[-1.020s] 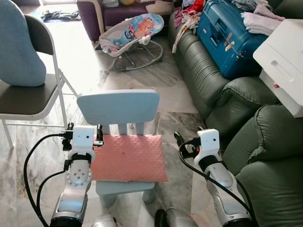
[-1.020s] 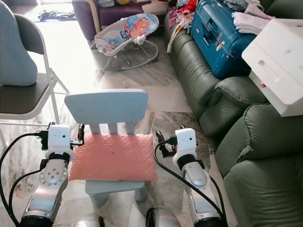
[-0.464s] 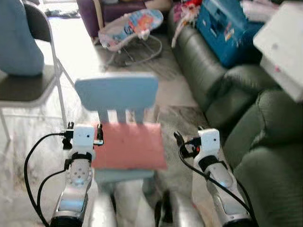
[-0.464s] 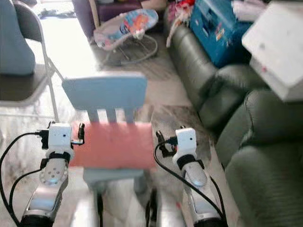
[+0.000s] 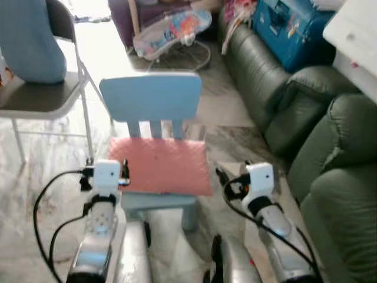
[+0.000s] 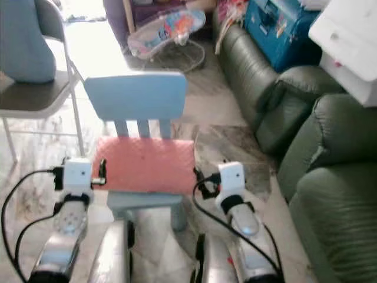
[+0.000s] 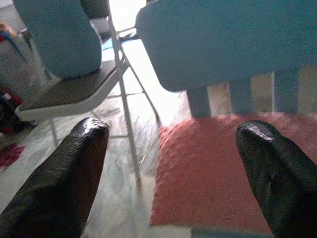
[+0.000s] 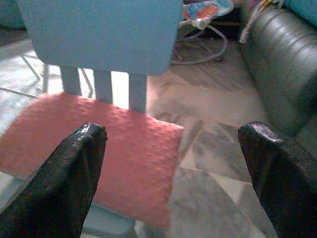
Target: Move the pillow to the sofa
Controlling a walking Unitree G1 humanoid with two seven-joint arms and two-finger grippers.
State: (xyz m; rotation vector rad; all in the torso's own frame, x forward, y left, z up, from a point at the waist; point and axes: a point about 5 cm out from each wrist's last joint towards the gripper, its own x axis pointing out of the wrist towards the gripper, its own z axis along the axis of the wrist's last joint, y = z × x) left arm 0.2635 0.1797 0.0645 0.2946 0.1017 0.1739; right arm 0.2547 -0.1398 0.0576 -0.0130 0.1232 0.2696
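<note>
Marble floor (image 5: 53, 153) surrounds the chair-borne pillow (image 5: 160, 166); wrist views reveal both jaws wide.

I see a small blue chair (image 5: 151, 100), a folding chair (image 5: 41, 100) on the left, a baby bouncer (image 5: 174, 32) beyond, and a blue suitcase (image 5: 288, 32)

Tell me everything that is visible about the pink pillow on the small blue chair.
The pink pillow is a flat rectangle of soft fabric with a raised dotted texture. It lies flat on the seat of the small light-blue chair, its rear edge against the slats of the backrest, and it covers nearly the whole seat. The left gripper and the right gripper are both open, one at each end of it, and neither touches it.
</note>
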